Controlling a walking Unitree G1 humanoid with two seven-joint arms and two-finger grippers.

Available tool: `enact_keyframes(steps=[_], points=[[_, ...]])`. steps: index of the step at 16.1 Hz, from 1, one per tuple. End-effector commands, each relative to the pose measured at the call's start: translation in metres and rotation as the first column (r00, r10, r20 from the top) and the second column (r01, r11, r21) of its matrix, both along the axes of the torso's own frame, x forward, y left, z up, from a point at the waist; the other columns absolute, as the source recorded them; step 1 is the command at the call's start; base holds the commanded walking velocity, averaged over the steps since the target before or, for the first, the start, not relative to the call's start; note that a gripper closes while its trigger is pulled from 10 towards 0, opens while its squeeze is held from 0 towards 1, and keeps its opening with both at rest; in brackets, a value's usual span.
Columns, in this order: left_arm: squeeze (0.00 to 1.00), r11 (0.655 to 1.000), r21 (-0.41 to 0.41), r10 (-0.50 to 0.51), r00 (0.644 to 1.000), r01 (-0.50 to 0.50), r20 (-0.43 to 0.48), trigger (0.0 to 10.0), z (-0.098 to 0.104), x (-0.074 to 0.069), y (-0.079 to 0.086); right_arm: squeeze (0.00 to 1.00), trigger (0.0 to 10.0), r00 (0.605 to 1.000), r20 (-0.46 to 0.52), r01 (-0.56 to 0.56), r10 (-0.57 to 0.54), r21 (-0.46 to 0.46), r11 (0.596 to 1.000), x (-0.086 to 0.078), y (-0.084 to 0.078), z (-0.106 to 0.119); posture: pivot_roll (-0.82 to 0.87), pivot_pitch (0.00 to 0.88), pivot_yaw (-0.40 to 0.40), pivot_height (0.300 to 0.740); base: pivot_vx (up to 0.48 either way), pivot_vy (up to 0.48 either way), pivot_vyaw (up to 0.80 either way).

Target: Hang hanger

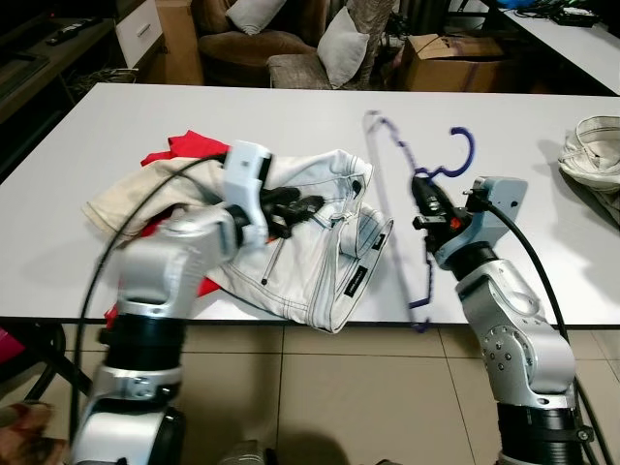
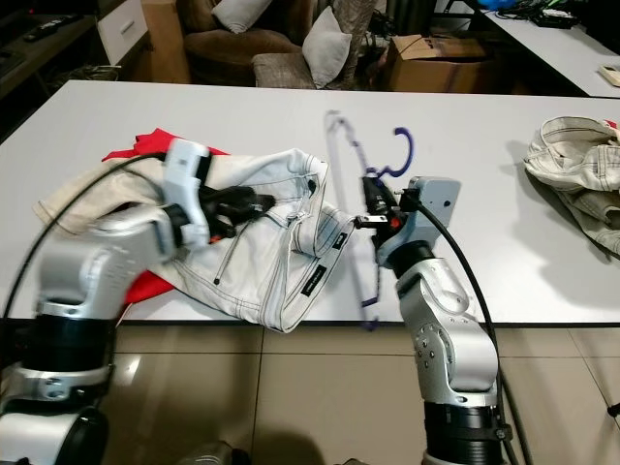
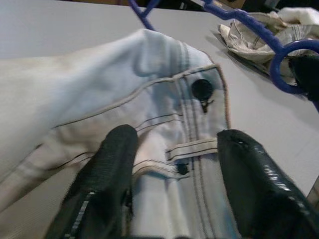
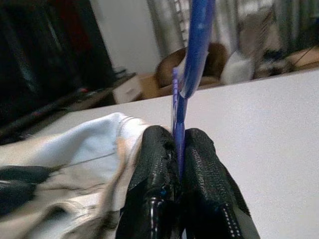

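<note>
Right claw [image 1: 423,190] pinched tight on the blue hanger [image 1: 418,160], fingers [image 4: 158,169] closed flat on its thin bar, nothing else between them. Hanger held up off the bench [image 1: 291,116], tilted, hook [image 1: 460,153] at the top pointing away from the robot, long bar running down past the bench's near edge; it looks motion-blurred. Hanger sits just right of the white jeans [image 1: 310,242], about touching their waist edge. Left claw [image 1: 295,206] spread wide, fingers [image 3: 107,169] straddling the jeans waistband near the dark button [image 3: 202,88] and a belt loop, moving low over the cloth; no pinch on it. Jeans lie crumpled at the bench's near edge, one fold hanging slightly over it, small label on the waistband. Red cloth [image 1: 184,147] under and behind the jeans, partly covered; cream cloth [image 1: 121,199] to their left, under the left arm. Second pale bundle of clothing [image 1: 593,150] at the bench's far right, well apart from the hanger. Rest of the white bench bare. Beyond it: brown sofa with pillows [image 1: 344,44], cardboard box [image 1: 450,58], another white table [image 1: 572,34] at far right. Tiled floor [image 1: 339,407] below.
</note>
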State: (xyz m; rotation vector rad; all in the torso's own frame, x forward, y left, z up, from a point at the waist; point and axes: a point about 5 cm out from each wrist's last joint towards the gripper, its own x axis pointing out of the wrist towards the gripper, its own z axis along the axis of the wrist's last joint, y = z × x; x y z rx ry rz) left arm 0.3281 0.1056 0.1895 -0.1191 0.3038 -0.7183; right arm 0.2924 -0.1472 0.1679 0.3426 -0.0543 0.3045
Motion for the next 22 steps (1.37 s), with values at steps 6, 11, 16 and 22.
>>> enact_keyframes(steps=[6, 11, 16, 22], points=[[0.0, 0.983, 0.158, 0.085, 0.994, -0.094, 0.062, 10.0, -0.013, 0.006, -0.014, 0.0, 10.0, 0.961, -0.007, -0.226, 0.275, 0.548, 0.805, -0.027, -0.006, -0.009, -0.07, 0.0, -0.007, 0.74, 0.0, 0.0, 0.0], [0.0, 0.995, -0.054, 0.081, 0.997, -0.081, 0.001, 10.0, -0.01, 0.004, -0.023, 0.0, 10.0, 0.943, -0.014, -0.246, 0.331, 0.64, 0.728, -0.034, -0.013, -0.017, -0.07, 0.0, -0.013, 0.74, 0.0, 0.0, 0.0], [0.0, 0.995, -0.101, 0.006, 0.999, -0.009, -0.035, 10.0, -0.009, -0.002, -0.033, 0.0, 10.0, 0.924, 0.004, -0.288, 0.383, 0.668, 0.686, -0.036, -0.011, -0.013, -0.07, 0.0, -0.015, 0.74, 0.0, 0.0, 0.0], [0.0, 0.998, -0.056, 0.019, 0.998, -0.015, 0.057, 10.0, -0.007, 0.003, -0.041, 0.0, 10.0, 0.913, 0.007, -0.31, 0.407, 0.661, 0.683, -0.036, -0.007, -0.012, -0.07, 0.0, -0.009, 0.74, 0.0, 0.0, 0.0]])
